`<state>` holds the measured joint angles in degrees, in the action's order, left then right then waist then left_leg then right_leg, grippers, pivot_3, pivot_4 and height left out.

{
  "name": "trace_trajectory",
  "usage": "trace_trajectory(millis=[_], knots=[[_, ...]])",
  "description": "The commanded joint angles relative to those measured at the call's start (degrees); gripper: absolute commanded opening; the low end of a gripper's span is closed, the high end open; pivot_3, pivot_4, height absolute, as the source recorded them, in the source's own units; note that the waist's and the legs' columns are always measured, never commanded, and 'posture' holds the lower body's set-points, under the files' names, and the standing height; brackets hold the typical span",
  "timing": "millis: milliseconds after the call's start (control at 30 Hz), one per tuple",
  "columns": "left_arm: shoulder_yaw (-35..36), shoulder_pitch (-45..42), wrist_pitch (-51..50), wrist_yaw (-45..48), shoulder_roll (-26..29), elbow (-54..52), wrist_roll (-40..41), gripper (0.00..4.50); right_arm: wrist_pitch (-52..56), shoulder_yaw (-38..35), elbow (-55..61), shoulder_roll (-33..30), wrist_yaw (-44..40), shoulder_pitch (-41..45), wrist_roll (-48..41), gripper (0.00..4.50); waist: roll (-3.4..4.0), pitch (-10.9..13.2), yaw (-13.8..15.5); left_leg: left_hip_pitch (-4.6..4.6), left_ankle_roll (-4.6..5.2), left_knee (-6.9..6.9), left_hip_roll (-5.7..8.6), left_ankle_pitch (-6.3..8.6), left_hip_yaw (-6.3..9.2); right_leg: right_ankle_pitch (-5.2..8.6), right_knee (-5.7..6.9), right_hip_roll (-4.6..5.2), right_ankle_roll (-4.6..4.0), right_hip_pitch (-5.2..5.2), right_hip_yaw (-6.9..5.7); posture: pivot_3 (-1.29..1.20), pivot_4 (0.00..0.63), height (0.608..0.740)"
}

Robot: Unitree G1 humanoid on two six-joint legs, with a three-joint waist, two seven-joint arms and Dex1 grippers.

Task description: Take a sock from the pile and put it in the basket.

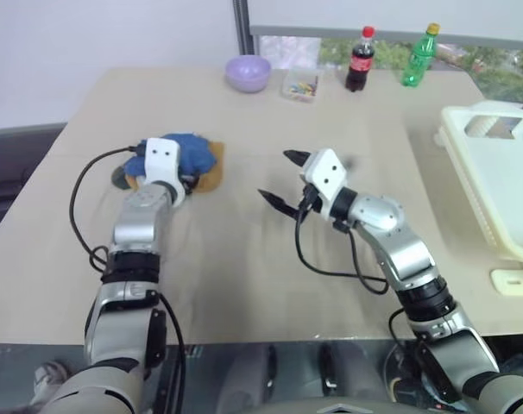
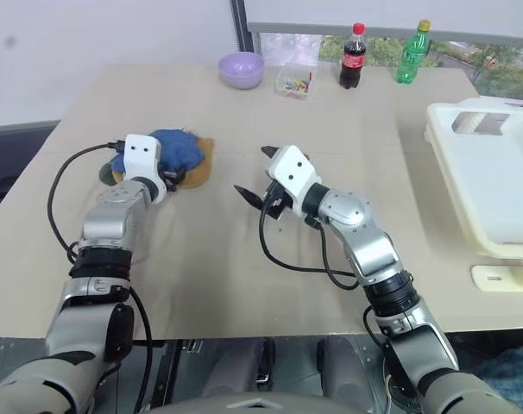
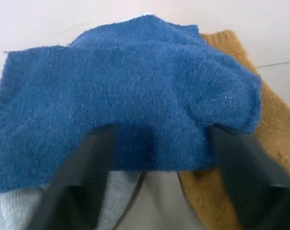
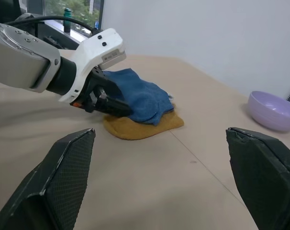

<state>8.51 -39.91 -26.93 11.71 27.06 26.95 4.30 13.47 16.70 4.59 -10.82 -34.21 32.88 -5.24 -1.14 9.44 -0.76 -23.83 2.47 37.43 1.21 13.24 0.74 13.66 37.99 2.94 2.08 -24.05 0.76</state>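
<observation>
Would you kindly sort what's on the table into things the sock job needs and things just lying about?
Needed:
pile
basket
left gripper, at the pile

Lying about:
lilac bowl
clear box
cola bottle
green bottle

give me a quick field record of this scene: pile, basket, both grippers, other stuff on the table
pile: socks on the table's left side, blue sock on top, mustard sock and grey sock under it
basket: at the table's right edge, no sock seen in it
left gripper: at the pile, fingers apart astride the blue sock's edge
right gripper: open, mid-table, holding nothing
far edge: lilac bowl, cola bottle, green bottle
</observation>
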Motion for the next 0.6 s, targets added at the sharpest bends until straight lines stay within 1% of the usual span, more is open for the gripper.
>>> trace_trajectory(millis=[33,67,133,167,200,433,600], knots=[[0.39,-1.1,2.21,0.39,0.07,-1.24,0.03,1.59,-0.48,-1.17,2.6,0.14,0.71,0.14,-0.07,4.5,0.0,0.0,-0.01,0.0,0.0,0.0,0.0,0.0,0.0,0.0,0.0,0.01,0.0,0.0,0.01,0.0,0.15,0.74],[0.54,-0.92,2.37,0.43,0.01,-1.78,0.19,1.3,-0.43,-1.16,2.67,0.12,0.79,0.08,-0.08,4.5,0.0,0.0,-0.01,0.0,0.0,0.0,0.0,0.0,0.0,0.0,0.0,0.01,0.0,0.0,0.01,0.0,0.15,0.74],[0.76,-0.39,2.52,0.55,0.1,-2.9,0.32,0.55,-0.4,-1.05,2.78,0.14,0.96,-0.06,-0.06,4.5,0.0,0.0,0.0,0.0,0.0,0.0,0.0,0.0,0.0,0.0,0.0,0.01,0.0,0.0,0.01,0.0,0.15,0.74],[0.94,-0.02,2.39,0.55,0.12,-3.74,0.45,0.09,-0.39,-0.99,2.79,0.19,1.03,-0.1,-0.07,4.5,0.0,0.0,-0.01,0.0,0.0,0.0,0.0,0.0,0.01,0.0,0.0,0.01,0.0,0.0,0.0,0.0,0.15,0.74],[1.13,0.36,2.11,0.55,0.13,-4.64,0.62,0.03,-0.42,-0.94,2.75,0.23,1.08,-0.1,-0.07,4.5,0.0,0.0,-0.02,0.0,0.0,0.0,0.0,0.0,0.01,0.0,0.0,0.01,0.0,0.0,0.01,0.0,0.15,0.74],[3.48,4.1,-2.95,1.54,-0.13,-14.24,4.17,0.03,-1.1,-0.82,1.55,0.63,1.04,0.66,-0.06,4.5,0.0,0.0,-0.02,-0.01,0.02,0.0,-0.01,0.01,0.02,0.0,0.0,0.03,0.0,0.0,0.09,0.0,0.15,0.74],[5.49,7.62,-11.74,3.24,-0.67,-23.21,9.22,0.03,-1.52,-0.92,0.98,0.69,0.8,0.97,0.04,4.5,0.0,0.0,-0.04,-0.01,0.08,0.0,-0.01,0.05,0.02,0.0,0.0,0.03,0.0,0.0,0.11,0.0,0.15,0.74]])
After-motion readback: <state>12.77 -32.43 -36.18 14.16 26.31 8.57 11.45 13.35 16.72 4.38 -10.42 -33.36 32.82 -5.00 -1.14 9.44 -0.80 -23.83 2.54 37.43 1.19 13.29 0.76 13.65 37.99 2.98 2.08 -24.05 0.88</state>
